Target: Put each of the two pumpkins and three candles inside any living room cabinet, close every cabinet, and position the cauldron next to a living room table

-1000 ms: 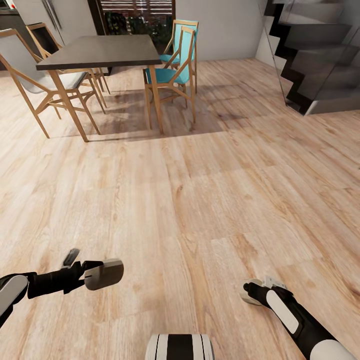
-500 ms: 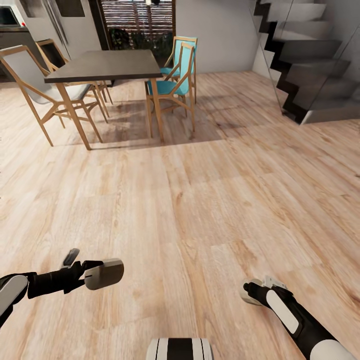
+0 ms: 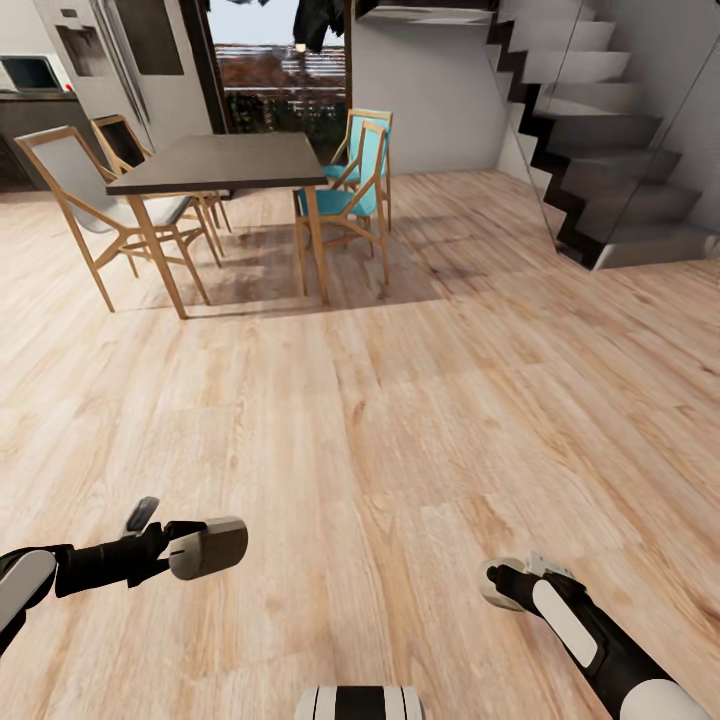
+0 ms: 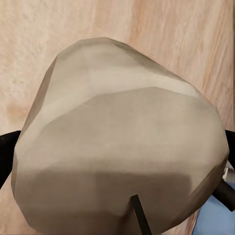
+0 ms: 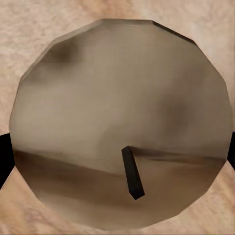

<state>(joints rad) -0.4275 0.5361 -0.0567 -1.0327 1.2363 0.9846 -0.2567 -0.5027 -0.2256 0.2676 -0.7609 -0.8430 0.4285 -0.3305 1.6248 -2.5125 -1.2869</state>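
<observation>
**Inspector:** Start at the left. What is the left hand (image 3: 175,545) carrying?

**Assistant:** It is pinching a candle (image 3: 208,547), a short beige-tan cylinder, matte, lying on its side in the head view. In the left wrist view the candle (image 4: 120,142) looks faceted and blunt, with a thin dark wick (image 4: 141,215); dark fingers (image 4: 6,156) show at either edge of it.

**Inspector:** And behind it, on the left of the room?

**Assistant:** A dining table (image 3: 225,162) with a flat dark slab top and pale wooden legs. Grey-seated wooden chairs (image 3: 85,195) stand on its left side, and teal chairs (image 3: 350,180) on its right. Beyond them is a dark-framed window (image 3: 280,70).

**Inspector:** The floor?

**Assistant:** Light wood planks (image 3: 400,400) with strong grain, running across the whole room. The robot's striped trunk (image 3: 360,703) sits at the lower middle.

**Inspector:** The right side?

**Assistant:** The right hand (image 3: 510,580) holds a second candle (image 3: 492,585), seen as a pale round end past the black-and-white arm. The right wrist view gives its many-sided round top (image 5: 120,125), tan and mottled, with a short dark wick (image 5: 132,172), and dark fingers (image 5: 4,156) pressed at its flanks. Farther back, grey stairs (image 3: 610,130) with dark undersides climb behind a glass panel.
</observation>
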